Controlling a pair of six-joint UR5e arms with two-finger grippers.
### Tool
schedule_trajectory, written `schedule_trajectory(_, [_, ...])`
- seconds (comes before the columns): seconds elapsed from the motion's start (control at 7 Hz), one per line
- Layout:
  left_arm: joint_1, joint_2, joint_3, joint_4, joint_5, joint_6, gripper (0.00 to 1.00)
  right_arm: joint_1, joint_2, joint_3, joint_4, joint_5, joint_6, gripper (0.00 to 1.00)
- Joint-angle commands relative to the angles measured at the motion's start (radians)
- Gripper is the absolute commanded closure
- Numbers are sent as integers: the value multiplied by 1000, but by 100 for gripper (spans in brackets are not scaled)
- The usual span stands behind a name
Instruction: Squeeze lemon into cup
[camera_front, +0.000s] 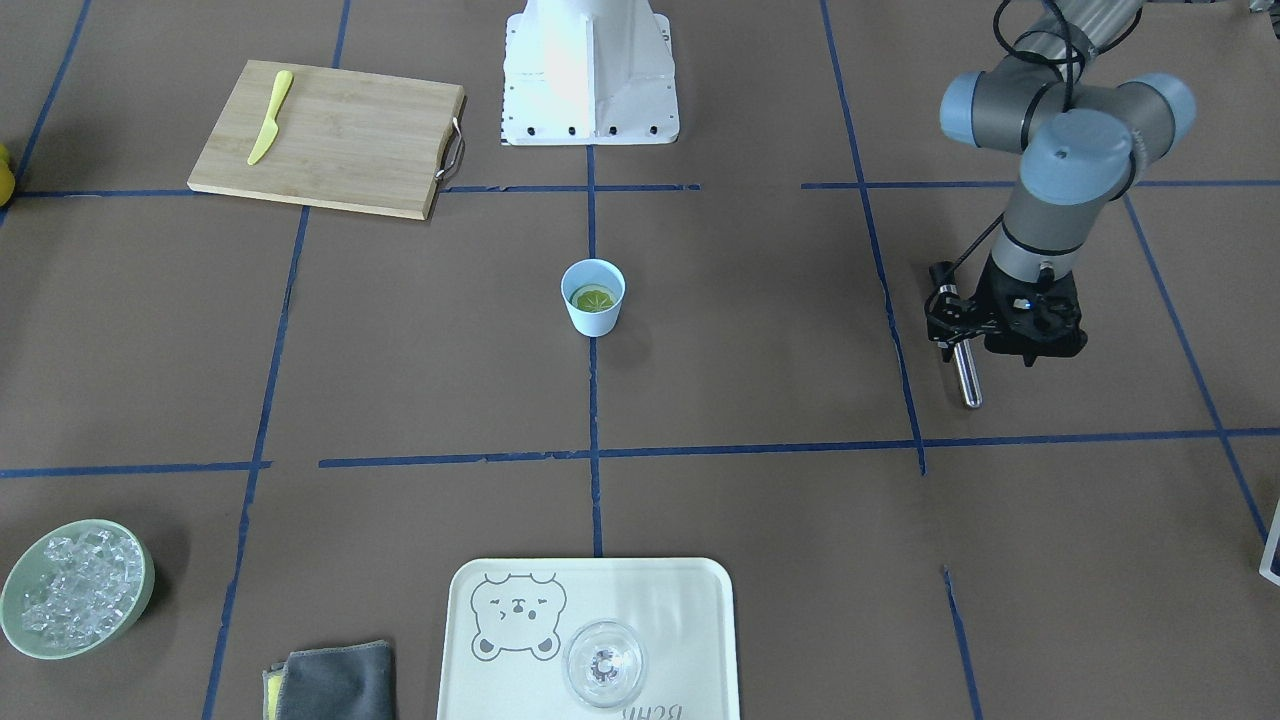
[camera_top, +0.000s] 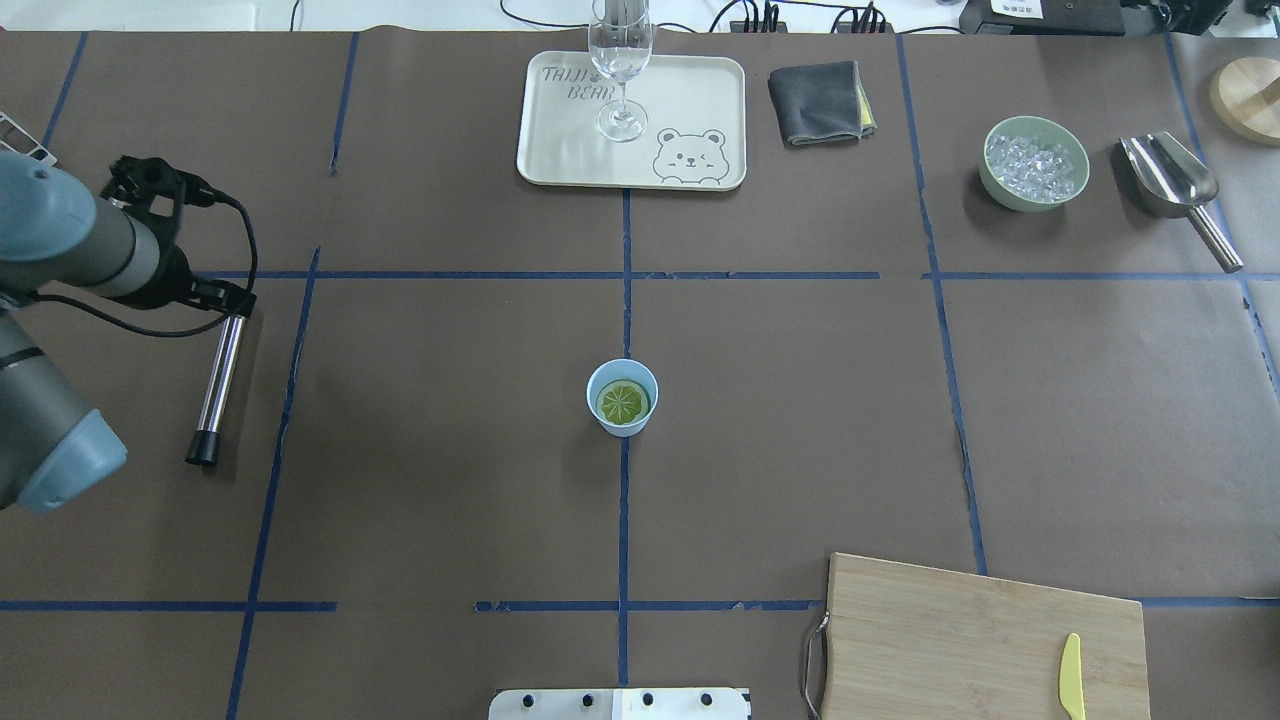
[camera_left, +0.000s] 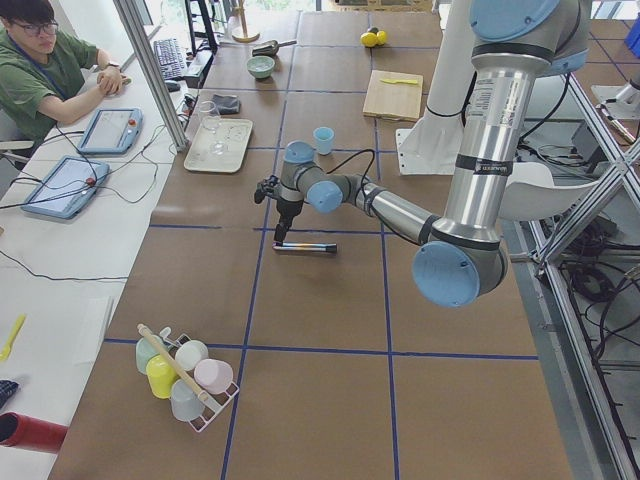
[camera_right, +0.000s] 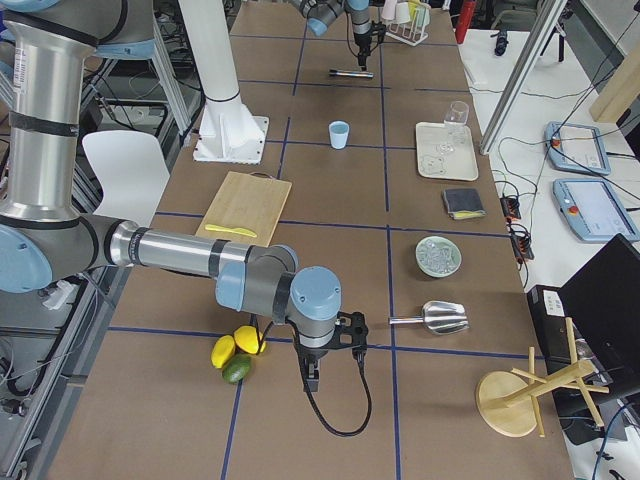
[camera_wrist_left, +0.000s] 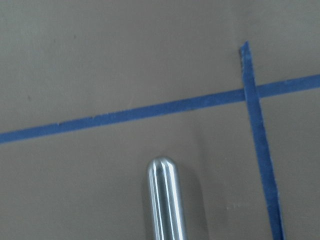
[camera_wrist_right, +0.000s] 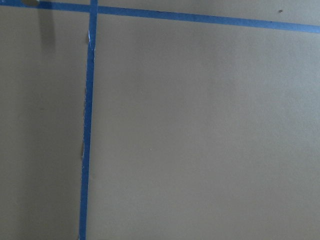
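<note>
The light-blue cup (camera_front: 592, 312) stands upright at the table's middle, also in the overhead view (camera_top: 603, 380). The lime slice (camera_front: 593, 298) lies flat inside it (camera_top: 622, 402). My left gripper (camera_front: 1027, 345) points down far to the cup's side, over a steel rod (camera_top: 220, 385) that lies flat on the table. Its jaws look spread and hold nothing. The left wrist view shows only the rod's rounded end (camera_wrist_left: 165, 200). My right gripper (camera_right: 312, 378) hangs low at the table's other end near whole lemons (camera_right: 235, 348). I cannot tell whether it is open.
A cutting board (camera_front: 340, 140) with a yellow knife (camera_front: 270, 115) sits near the robot base (camera_front: 590, 70). A tray (camera_front: 690, 620) with a clear glass (camera_front: 604, 663), a grey cloth (camera_front: 335, 682), a bowl of ice (camera_front: 75, 588) and a metal scoop (camera_top: 1170, 180) line the far edge.
</note>
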Motion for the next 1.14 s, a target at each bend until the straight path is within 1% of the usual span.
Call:
schedule_trajectory(0.0, [-208, 8, -35, 47, -88, 275, 0, 0, 3, -7, -2, 3, 4, 0])
schedule_trajectory(0.14, [-355, 8, -32, 119, -145, 507, 0, 0, 3, -7, 0, 7, 5, 0])
schedule_trajectory(0.29, [-507, 8, -15, 191, -224, 617, 0, -2, 3, -6, -2, 12, 4, 0])
schedule_trajectory(0.43, [-615, 22, 21, 245, -331, 629, 0, -11, 6, -4, -5, 11, 7, 0])
schedule_trajectory(0.57, [-654, 95, 20, 249, -349, 629, 0, -17, 13, -3, -6, 12, 13, 0])
schedule_trajectory(1.0, [-670, 221, 38, 233, -354, 631, 0, -47, 45, -2, -12, 12, 18, 0])
